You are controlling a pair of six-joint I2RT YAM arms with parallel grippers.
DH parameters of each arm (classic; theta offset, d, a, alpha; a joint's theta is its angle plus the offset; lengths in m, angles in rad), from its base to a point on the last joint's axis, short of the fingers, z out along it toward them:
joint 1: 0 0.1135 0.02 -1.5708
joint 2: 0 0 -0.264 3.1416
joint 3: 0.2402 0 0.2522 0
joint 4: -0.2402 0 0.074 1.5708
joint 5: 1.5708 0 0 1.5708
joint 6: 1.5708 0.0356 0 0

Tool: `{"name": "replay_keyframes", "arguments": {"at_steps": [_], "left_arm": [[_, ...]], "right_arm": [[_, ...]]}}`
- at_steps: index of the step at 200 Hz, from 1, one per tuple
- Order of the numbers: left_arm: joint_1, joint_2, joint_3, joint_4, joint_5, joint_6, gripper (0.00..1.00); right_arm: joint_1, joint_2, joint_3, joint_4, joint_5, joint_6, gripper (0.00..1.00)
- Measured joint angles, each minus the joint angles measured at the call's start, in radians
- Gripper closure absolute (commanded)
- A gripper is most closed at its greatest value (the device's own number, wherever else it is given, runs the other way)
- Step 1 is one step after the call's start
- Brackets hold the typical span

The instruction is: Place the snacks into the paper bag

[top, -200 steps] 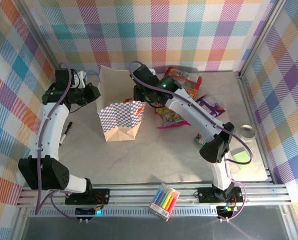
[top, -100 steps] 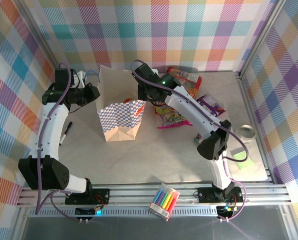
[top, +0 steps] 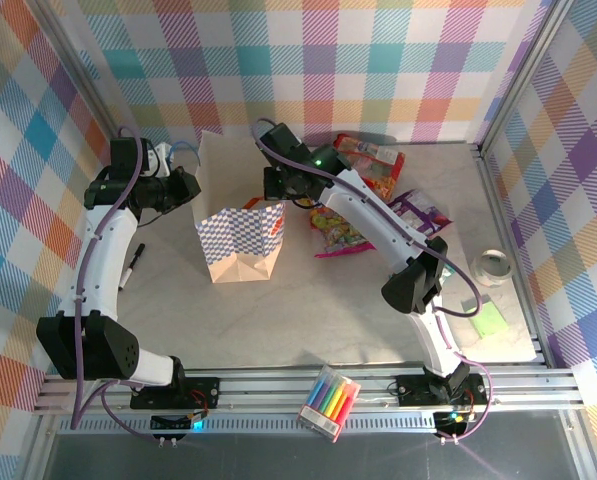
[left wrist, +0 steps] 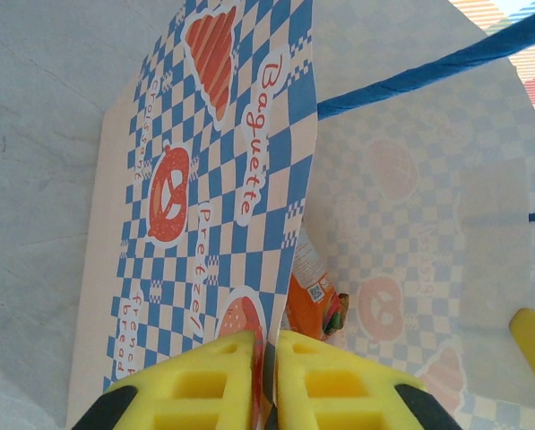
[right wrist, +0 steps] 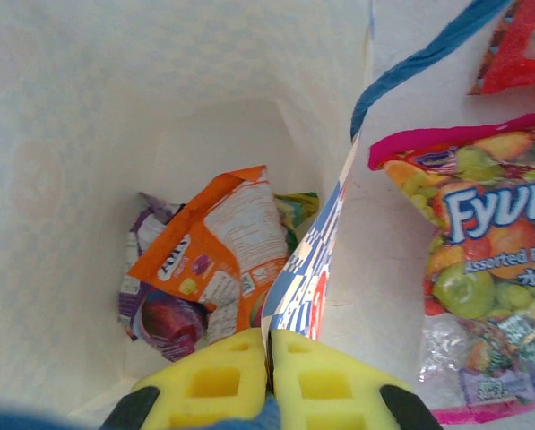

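Both grippers are clamped on the rim of the paper bag (top: 240,240). Left gripper (left wrist: 265,372): yellow fingers (left wrist: 195,381) nearly together, with the bag's left wall pinched in the gap. The checkered outer face is on one side and the pale inner face on the other. Right gripper (right wrist: 269,372): fingers tight on the opposite wall, blue cord handle (right wrist: 410,67) just beyond them. The bag stands on the table (top: 328,310), mouth up and open. Inside at the bottom: orange packet (right wrist: 218,251) on top, purple packet (right wrist: 155,318) under it, green-yellow packet (right wrist: 298,208) against the pinched wall. Outside, right of those fingers: candy pack (right wrist: 482,269) near the bag, red packet (right wrist: 518,54) farther back.
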Motion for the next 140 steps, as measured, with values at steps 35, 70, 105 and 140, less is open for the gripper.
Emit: {"name": "replay_keyframes", "arguments": {"at_steps": [35,70,105,140], "left_arm": [[0.0,-0.003,-0.007,0.01,0.012,-0.007,0.85],[0.002,-0.018,-0.034,0.023,0.031,-0.026,0.85],[0.002,-0.029,-0.06,0.02,0.038,-0.031,0.85],[0.002,-0.046,-0.06,0.016,0.036,-0.031,0.85]], "right_arm": [[0.014,0.0,0.008,0.029,-0.058,-0.092,1.0],[0.045,0.0,0.057,0.045,-0.101,-0.165,1.0],[0.05,0.021,0.109,0.052,-0.176,-0.179,1.0],[0.046,0.066,0.127,0.047,-0.209,-0.179,1.0]]}}
